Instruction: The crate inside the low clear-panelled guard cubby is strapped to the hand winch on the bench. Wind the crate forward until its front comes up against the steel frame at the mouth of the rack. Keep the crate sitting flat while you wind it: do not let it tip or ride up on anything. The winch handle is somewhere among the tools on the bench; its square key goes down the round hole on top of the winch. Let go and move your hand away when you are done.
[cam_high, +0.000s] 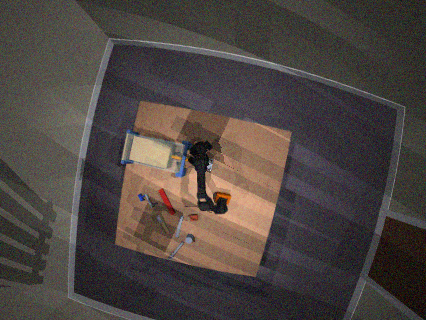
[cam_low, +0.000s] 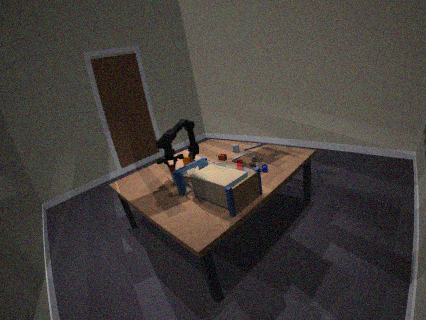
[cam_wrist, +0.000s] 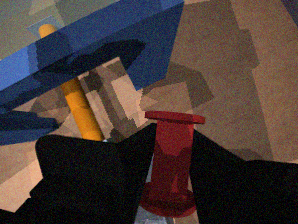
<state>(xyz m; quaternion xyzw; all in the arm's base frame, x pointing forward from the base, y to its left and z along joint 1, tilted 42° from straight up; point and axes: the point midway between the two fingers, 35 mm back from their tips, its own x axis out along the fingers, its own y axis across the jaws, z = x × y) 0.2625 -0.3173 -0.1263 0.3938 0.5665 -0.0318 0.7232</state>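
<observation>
The cream crate (cam_high: 150, 151) (cam_low: 219, 174) lies inside the clear-panelled cubby. A gap with orange strap (cam_high: 176, 157) (cam_wrist: 80, 111) shows between its front and the blue steel frame (cam_high: 180, 171) (cam_low: 180, 184) (cam_wrist: 162, 42). The strap passes the frame and runs toward the winch, which my left finger mostly hides in the wrist view. My gripper (cam_wrist: 170, 130) is shut on the red grip of the winch handle (cam_wrist: 173, 150), just outside the frame. Grey-blue metal shows below the grip. The square key and round hole are hidden, so I cannot tell whether the key is seated.
A red bar (cam_high: 166, 201), a blue-ended tool (cam_high: 141, 197), a small red block (cam_high: 194, 217) (cam_low: 222, 157) and a grey-headed mallet-like tool (cam_high: 189, 239) lie on the bench (cam_high: 240, 240). An orange item (cam_high: 223, 196) is beside the arm's base.
</observation>
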